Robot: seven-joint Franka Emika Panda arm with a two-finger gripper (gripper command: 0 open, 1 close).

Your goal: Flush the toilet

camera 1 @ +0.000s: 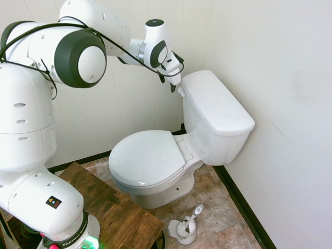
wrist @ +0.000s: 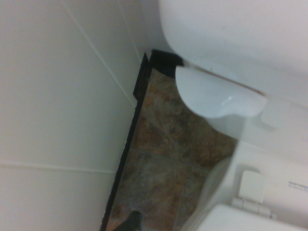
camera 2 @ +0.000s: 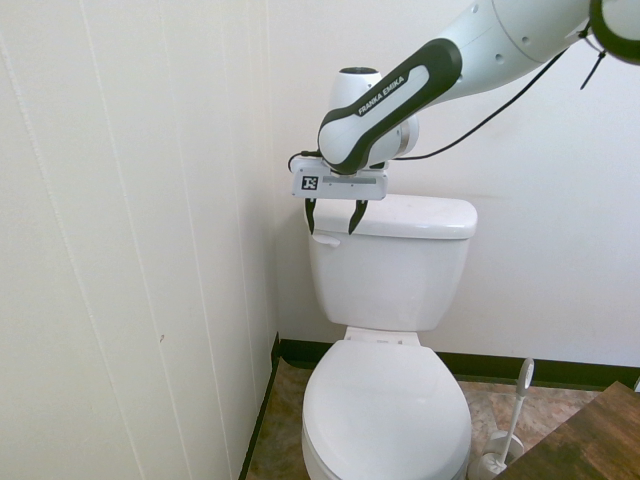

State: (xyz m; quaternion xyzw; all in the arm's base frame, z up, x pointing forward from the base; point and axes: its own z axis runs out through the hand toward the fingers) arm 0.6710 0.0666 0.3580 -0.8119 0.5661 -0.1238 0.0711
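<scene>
One white arm (camera 1: 36,111), foremost. One claw (camera 2: 332,233), fingers wide, empty. One flush lever (camera 2: 326,241), toilet tank (camera 2: 395,275) front, just below the fingertips; downward press probably next.

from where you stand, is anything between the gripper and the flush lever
Nothing visible blocks the way: the open gripper hangs by the tank's upper front, its fingertips close to the flush lever. Whether they touch it, I cannot tell.

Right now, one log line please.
jaws: open, fingertips down | lever: on tank front, below jaws | lid: down | brush: in holder
</scene>
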